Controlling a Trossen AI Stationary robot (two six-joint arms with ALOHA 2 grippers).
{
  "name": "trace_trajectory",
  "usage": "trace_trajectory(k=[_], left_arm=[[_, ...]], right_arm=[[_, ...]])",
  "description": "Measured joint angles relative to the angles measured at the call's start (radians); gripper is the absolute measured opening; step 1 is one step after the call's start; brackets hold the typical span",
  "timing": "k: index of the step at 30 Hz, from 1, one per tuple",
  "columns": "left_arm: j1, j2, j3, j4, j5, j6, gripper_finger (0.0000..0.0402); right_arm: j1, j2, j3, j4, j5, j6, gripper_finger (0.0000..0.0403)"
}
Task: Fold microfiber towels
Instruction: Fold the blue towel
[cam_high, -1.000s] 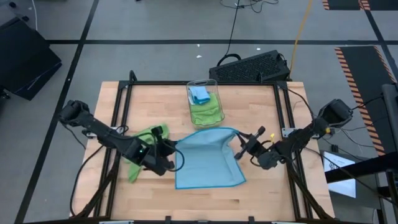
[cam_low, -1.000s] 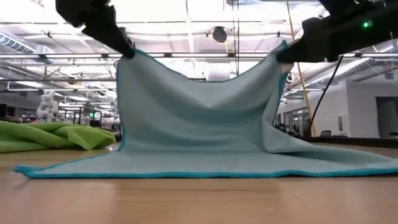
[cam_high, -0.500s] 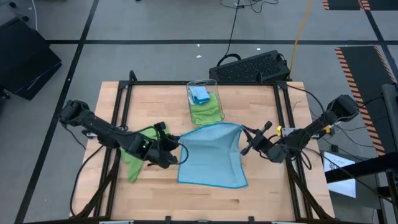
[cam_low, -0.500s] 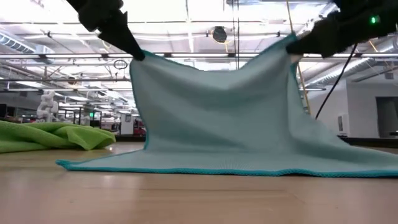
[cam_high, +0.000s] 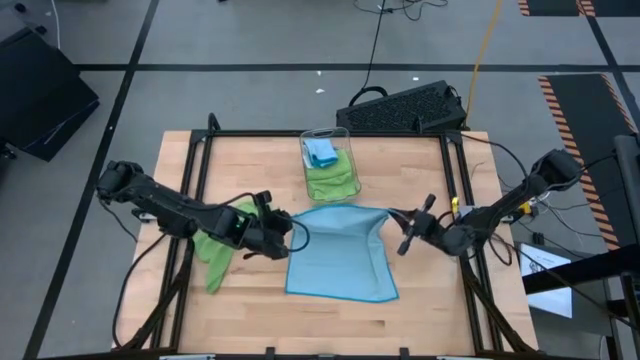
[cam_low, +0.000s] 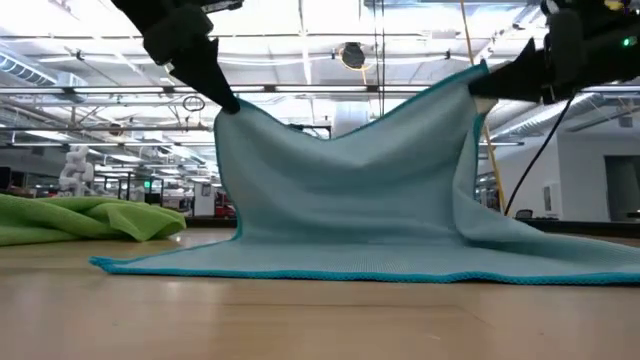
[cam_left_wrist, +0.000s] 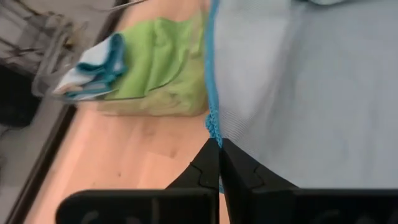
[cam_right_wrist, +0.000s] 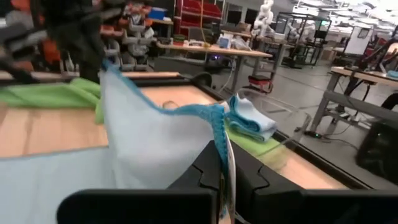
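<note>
1. Blue towel (cam_high: 337, 253) lies mid-tabletop (cam_high: 420, 170); its far edge is raised, near edge flat on the wood, likely so the lifted half can fold over.
2. Left tool (cam_high: 291, 236) pinched tight on one raised corner; right tool (cam_high: 392, 218) pinched on the other, the edge sagging between them.
3. Loose green towel (cam_high: 218, 247) waits beside the left arm.
4. Clear bin (cam_high: 330, 165) at the far edge holds folded towels.
</note>
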Motion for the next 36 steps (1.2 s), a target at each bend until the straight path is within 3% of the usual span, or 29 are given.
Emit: trace_trajectory(k=[11, 16, 21, 36], left_arm=[[0.028, 0.000, 0.000, 0.038, 0.001, 0.035, 0.0008], [0.039, 0.000, 0.000, 0.038, 0.004, 0.025, 0.0008], [0.034, 0.000, 0.000, 0.037, 0.083, 0.004, 0.0009], [-0.034, 0.007, -0.054, 0.108, 0.221, -0.054, 0.0006]], right_arm=[[-0.001, -0.088, 0.000, -0.069, 0.077, -0.071, 0.0002], [0.000, -0.087, 0.000, -0.132, -0.042, 0.023, 0.0002], [0.001, -0.087, 0.000, -0.170, -0.110, 0.090, 0.0002], [0.001, -0.087, 0.000, -0.210, -0.347, 0.170, 0.0002]])
